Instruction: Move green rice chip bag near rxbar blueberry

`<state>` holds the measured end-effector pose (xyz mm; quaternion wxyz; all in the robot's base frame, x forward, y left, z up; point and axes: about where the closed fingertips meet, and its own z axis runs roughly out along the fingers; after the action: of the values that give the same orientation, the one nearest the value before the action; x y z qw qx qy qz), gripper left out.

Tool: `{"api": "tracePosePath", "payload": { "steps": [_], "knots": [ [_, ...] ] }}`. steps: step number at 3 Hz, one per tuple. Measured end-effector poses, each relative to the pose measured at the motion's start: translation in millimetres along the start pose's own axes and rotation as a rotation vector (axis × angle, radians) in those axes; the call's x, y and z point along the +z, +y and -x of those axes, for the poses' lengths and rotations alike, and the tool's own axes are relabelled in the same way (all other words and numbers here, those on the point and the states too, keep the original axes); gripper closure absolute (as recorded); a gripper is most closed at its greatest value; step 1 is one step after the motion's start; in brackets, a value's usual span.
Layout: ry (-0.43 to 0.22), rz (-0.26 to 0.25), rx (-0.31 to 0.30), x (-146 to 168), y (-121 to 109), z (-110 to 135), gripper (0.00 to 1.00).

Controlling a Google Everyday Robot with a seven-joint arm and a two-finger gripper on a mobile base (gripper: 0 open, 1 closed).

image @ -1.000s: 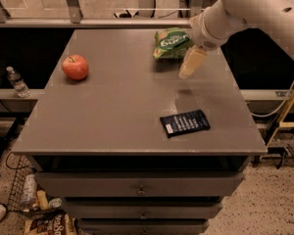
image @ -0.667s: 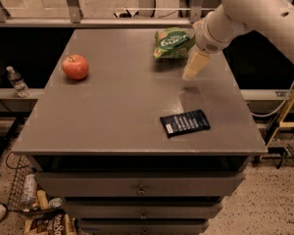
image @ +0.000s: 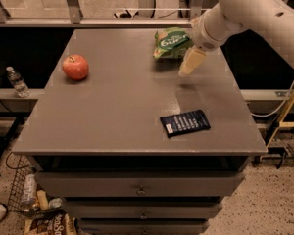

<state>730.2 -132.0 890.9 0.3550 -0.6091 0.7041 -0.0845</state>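
The green rice chip bag (image: pixel 171 42) lies at the far right of the grey table top (image: pixel 117 102), light green with white lettering on a darker oval. The rxbar blueberry (image: pixel 185 123) lies flat near the front right edge, dark navy with pale text and a small white patch at its left end. My gripper (image: pixel 191 62) hangs from the white arm (image: pixel 245 9) just to the front right of the bag, close to it and a little above the table. It holds nothing that I can see. The bar is well in front of the gripper.
A red apple (image: pixel 76 66) sits at the left of the table. Drawers (image: pixel 137 185) run below the top. A water bottle (image: pixel 15 81) stands on a ledge at the left. A metal rail (image: pixel 88 21) runs behind the table. Clutter lies on the floor at lower left.
My gripper has shifted only slightly beside the bag. The bag, the bar and the apple have not moved.
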Motion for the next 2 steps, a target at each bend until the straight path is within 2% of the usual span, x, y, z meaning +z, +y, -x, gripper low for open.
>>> {"api": "tracePosePath", "payload": {
  "steps": [2],
  "knots": [
    [-0.050,-0.007,-0.030,16.7,-16.1,15.4,0.00]
  ]
}}
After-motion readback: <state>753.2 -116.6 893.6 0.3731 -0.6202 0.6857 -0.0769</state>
